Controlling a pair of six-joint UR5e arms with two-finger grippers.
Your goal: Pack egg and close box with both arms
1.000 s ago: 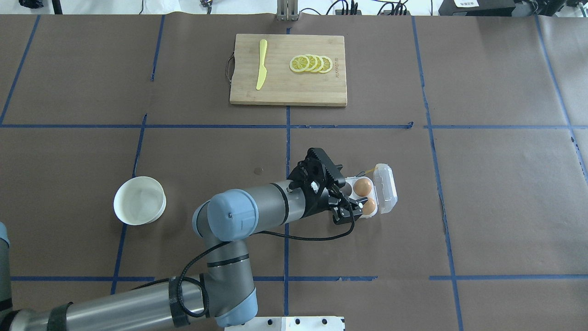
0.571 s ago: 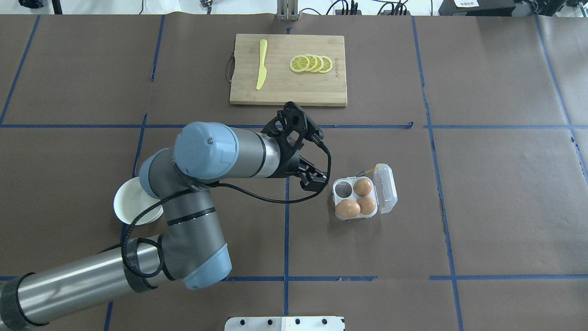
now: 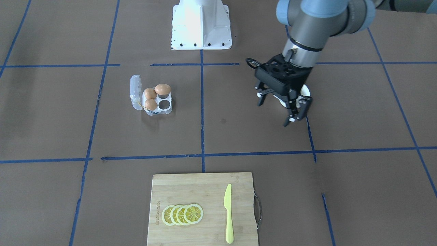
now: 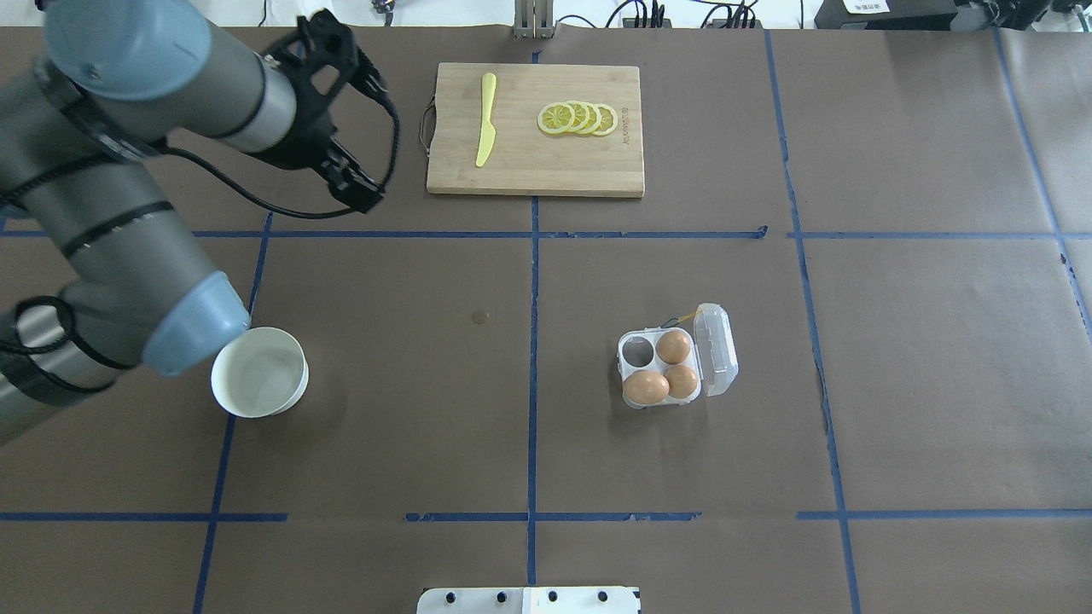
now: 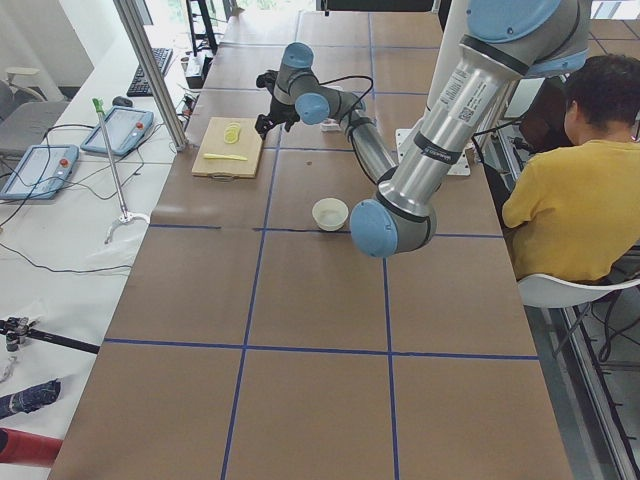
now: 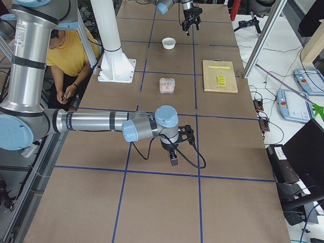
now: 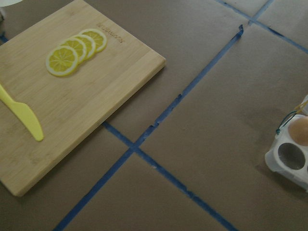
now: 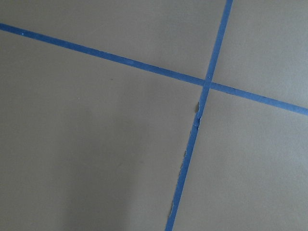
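The clear box [image 4: 633, 368] sits right of the table's middle with its lid [image 4: 715, 350] standing open on the right. It holds three brown eggs; the largest-looking egg [image 4: 646, 387] fills the near-left cell, and the far-left cell is empty. The box [image 3: 167, 108] and that egg [image 3: 163, 89] also show in the front view. My left gripper [image 3: 276, 110] [image 4: 351, 183] is open and empty, raised high, far to the left of the box. My right gripper [image 6: 173, 156] shows only in the right side view, and I cannot tell whether it is open or shut.
A white bowl [image 4: 260, 372], empty, stands at the near left, under my left arm's elbow. A wooden cutting board [image 4: 546, 162] with lemon slices [image 4: 577, 118] and a yellow knife [image 4: 485, 119] lies at the far middle. The white pedestal [image 3: 200, 24] stands at the robot's edge.
My left gripper has pulled away from the box, going up, left and far. The egg it covered now sits uncovered in the near-left cell.
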